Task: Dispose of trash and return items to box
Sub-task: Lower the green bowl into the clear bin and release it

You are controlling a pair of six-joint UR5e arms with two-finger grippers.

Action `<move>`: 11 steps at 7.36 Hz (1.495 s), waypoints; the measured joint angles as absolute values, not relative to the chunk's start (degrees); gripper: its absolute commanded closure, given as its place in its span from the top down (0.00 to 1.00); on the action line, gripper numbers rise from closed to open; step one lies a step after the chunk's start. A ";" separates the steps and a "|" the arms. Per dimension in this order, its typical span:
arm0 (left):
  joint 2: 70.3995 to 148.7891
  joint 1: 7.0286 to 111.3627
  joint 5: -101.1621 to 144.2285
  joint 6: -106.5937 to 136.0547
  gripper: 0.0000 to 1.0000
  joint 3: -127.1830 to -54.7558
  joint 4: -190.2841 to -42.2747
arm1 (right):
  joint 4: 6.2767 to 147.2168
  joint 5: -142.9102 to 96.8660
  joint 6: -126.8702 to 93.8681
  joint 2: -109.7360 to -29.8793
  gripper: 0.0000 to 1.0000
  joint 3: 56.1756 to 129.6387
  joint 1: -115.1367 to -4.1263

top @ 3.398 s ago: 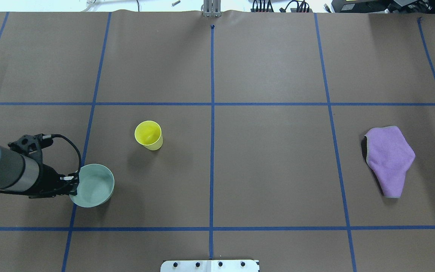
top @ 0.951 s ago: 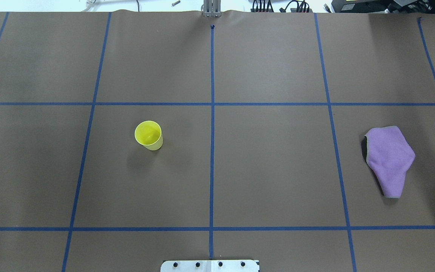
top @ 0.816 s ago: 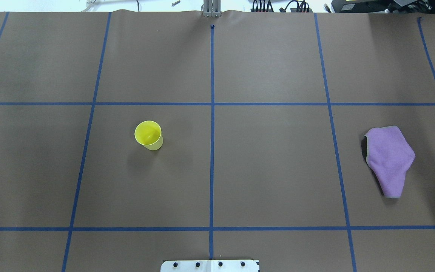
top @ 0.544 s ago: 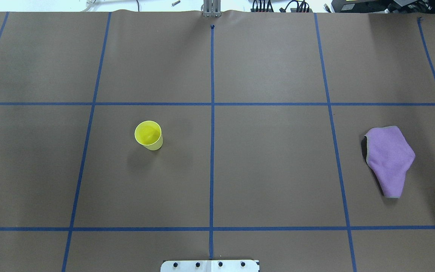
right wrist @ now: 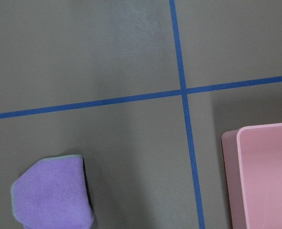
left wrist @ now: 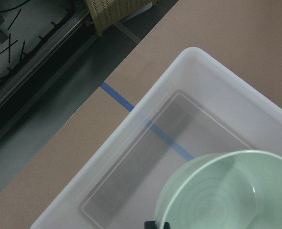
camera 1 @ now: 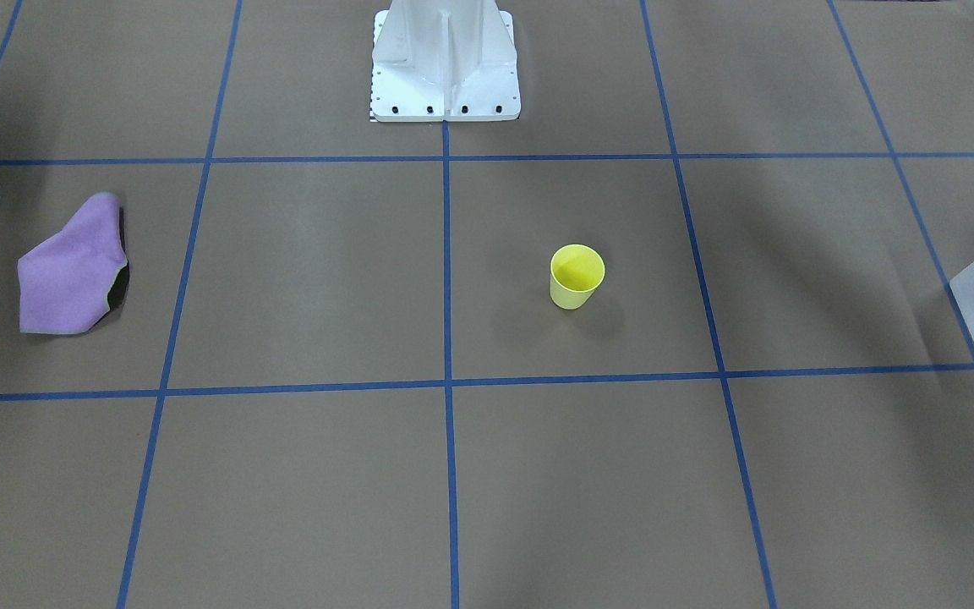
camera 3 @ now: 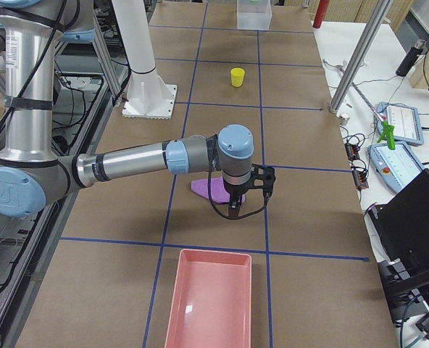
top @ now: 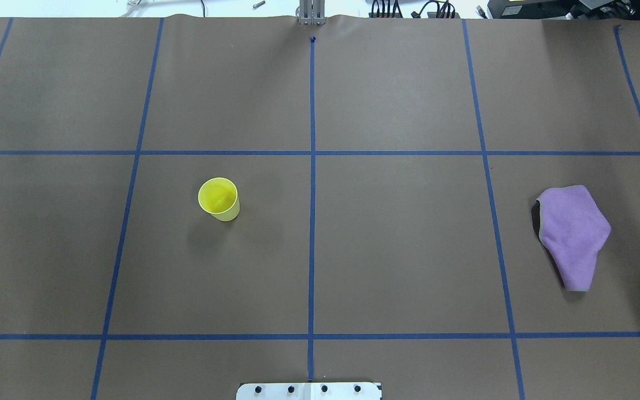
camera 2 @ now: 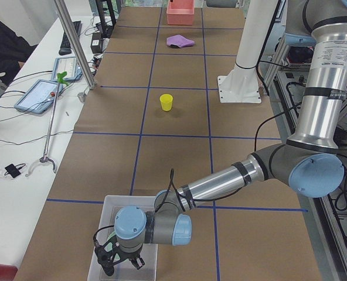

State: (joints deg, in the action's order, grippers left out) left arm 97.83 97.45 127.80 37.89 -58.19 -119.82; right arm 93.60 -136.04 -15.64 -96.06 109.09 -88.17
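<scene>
**gridwatcher:** So the left arm and the mint bowl were sitting at the overhead view's left edge a few seconds back. Now both are gone from that view. The side camera has the left gripper hanging over the frosted box at the table's end.

**ur5_fan:** Yep, and the wrist cam backs that up. The bowl sits inside the box outline with a dark fingertip at its rim, so I'd say it's still pinched. I can't tell whether it's touching the box floor yet. I'd guess the next step is just to let go.

**gridwatcher:** The yellow cup hasn't budged. It's upright and well apart from the box, so that item's still to do. The purple cloth is in the same spot too.

**ur5_fan:** The right gripper hovers over the cloth, near the pink tray. It only shows in the side view, but it's wide open.

**gridwatcher:** Any labels or brands?

**ur5_fan:** Nothing readable. The bowl, cup, box and tray are all plain, and the tablets off to the side are too small to make out.
</scene>
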 measured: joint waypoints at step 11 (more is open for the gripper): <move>96.77 80.25 127.85 40.17 0.99 -105.25 -94.76 | 93.55 -136.24 -15.36 -96.08 1.00 109.04 -87.40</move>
State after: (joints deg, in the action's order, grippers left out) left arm 96.77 80.25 127.85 40.17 -105.25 -94.76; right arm 93.55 -136.24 -15.36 -96.08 109.04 -87.40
